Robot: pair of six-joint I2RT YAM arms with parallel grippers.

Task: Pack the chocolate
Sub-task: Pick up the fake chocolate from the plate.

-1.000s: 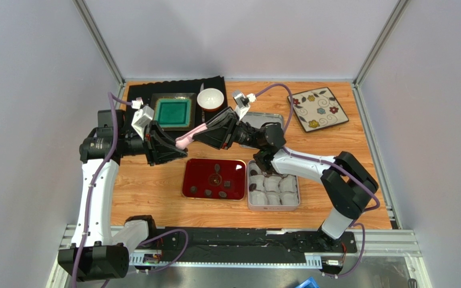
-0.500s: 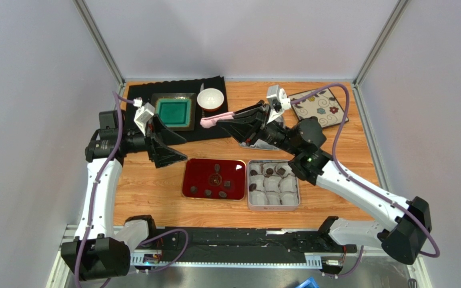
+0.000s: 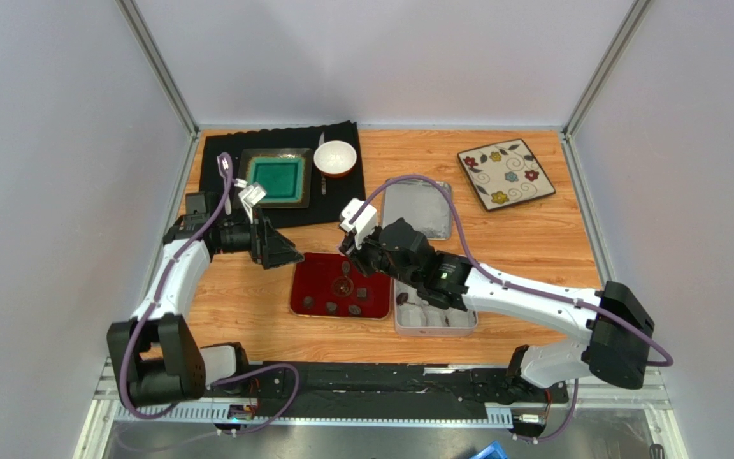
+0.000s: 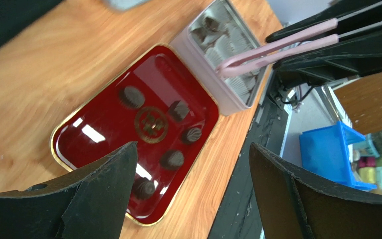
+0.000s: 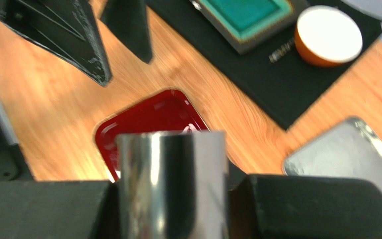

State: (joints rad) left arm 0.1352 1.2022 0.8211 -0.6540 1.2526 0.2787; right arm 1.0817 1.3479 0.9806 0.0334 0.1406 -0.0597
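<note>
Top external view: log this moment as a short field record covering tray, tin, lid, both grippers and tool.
red tray: five chocolates loose on it
tin: beside the tray, lined with white paper cups, a few holding chocolates
lid: flat on the table behind the tin
left gripper: open, empty, by the tray's left side
right gripper: shut on pink tongs
tongs' tips: above the tray's back edge, no chocolate seen in them
</note>
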